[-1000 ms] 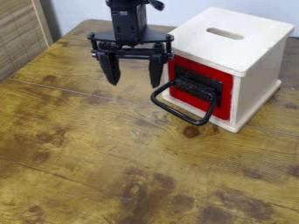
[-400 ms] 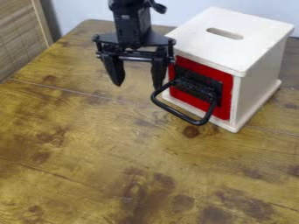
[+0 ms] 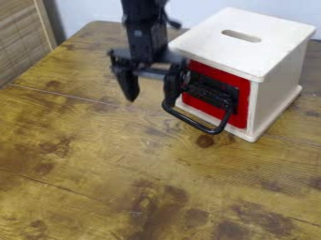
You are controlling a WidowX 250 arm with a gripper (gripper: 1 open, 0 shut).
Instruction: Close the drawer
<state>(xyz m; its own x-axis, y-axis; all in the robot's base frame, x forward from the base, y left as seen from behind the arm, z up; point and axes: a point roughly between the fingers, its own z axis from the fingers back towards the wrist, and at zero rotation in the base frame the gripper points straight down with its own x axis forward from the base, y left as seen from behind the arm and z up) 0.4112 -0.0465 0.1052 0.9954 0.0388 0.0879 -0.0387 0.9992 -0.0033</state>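
The drawer (image 3: 216, 92) has a red front with a black panel and sits in a pale wooden cube box (image 3: 264, 66) at the right back of the table. Its large black loop handle (image 3: 198, 117) juts out toward the front left. My black gripper (image 3: 150, 94) hangs open just left of the drawer front, fingers pointing down, its right finger (image 3: 174, 89) close beside the red face and above the handle. Nothing is between the fingers. The image of the gripper is blurred by motion.
The worn wooden table (image 3: 113, 169) stretches in front and to the left. A slatted wooden panel (image 3: 22, 37) stands at the far left edge. The box's cream top has a slot (image 3: 242, 37).
The gripper has shifted right and slightly down, closer to the drawer front and handle. Its jaws stay open. The drawer has not visibly moved.
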